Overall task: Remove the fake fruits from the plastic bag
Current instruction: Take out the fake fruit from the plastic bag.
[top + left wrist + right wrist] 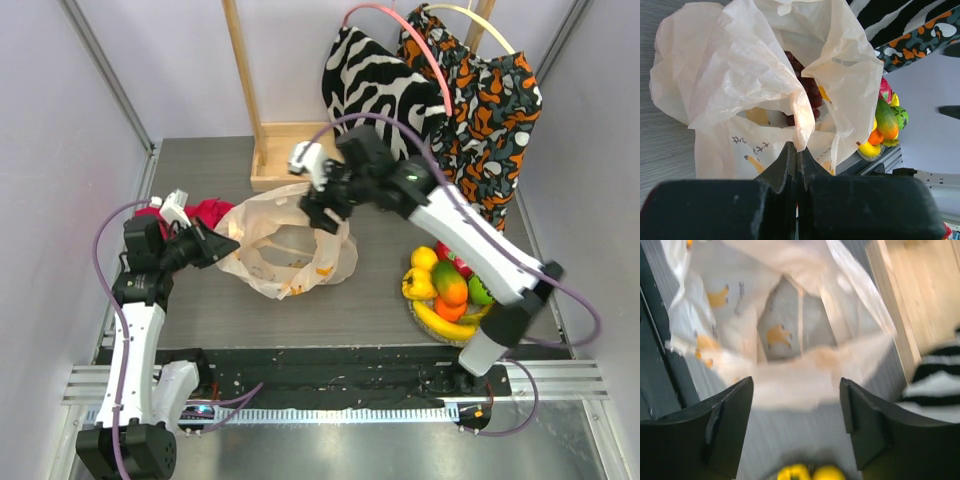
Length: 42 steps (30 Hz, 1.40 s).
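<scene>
My left gripper [797, 155] is clamped on the rim of the plastic bag [285, 250], mid-table; I'd lower the right gripper [795, 390], fingers spread, straight into its mouth (grape bunch [807, 87] lies deep inside), jaws clear of the plastic.

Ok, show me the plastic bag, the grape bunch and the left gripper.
plastic bag [262, 222]: top view, on its crinkled left wall.
grape bunch [809, 90]: left wrist view, on dark grapes inside the bag's mouth.
left gripper [795, 149]: left wrist view, between its jaw tips, shut on the bag.
</scene>
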{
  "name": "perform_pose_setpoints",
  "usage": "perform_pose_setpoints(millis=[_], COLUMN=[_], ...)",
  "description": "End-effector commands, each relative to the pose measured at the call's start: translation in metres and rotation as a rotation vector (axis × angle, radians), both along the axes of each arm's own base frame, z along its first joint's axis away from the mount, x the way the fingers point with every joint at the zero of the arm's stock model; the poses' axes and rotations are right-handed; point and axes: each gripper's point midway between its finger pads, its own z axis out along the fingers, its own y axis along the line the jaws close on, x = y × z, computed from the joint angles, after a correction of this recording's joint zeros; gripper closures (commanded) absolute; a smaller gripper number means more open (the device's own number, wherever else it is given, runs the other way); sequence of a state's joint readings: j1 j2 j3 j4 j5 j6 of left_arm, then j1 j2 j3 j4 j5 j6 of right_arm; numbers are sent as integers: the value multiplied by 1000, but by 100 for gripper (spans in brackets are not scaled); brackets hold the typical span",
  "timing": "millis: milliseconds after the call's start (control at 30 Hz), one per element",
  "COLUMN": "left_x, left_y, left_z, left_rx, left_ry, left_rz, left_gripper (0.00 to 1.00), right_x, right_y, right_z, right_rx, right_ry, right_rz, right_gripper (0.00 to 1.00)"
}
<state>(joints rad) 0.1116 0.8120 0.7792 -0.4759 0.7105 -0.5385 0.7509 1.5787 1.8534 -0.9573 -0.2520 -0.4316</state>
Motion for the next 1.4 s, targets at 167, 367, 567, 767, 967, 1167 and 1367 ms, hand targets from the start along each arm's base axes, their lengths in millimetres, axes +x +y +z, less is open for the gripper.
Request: perform_pose_setpoints(millis=[167, 367, 567, 767, 967, 1167, 1367], left_x=[-12, -17, -17, -14, -15, -18, -20], left_y=[-5, -2, -2, -7, -13, -13, -12], left_z=[14, 12, 3, -5, 3, 5, 3], left_rx=[1, 32, 26, -26, -32, -25, -19], left_ry=[-66, -81, -69, -38, -53, -60, -59], left_rz=[-35, -23, -19, -31, -69, -67, -62], left_gripper=[100, 100, 100, 100, 100, 100, 100], right_x=[53, 14, -48, -24, 15, 51, 59], right_y=[106, 32, -54, -28, 7, -2, -30], right_z=[-132, -139, -176, -166, -177, -206, -237], right_rx=[-103, -235, -403, -320, -310, -380, -497], right_ry=[204, 201, 263, 196, 182, 164, 182], right_rz=[-53, -114, -154, -163, -194, -334, -385], right_gripper=[40, 39, 36, 33, 31, 26, 19])
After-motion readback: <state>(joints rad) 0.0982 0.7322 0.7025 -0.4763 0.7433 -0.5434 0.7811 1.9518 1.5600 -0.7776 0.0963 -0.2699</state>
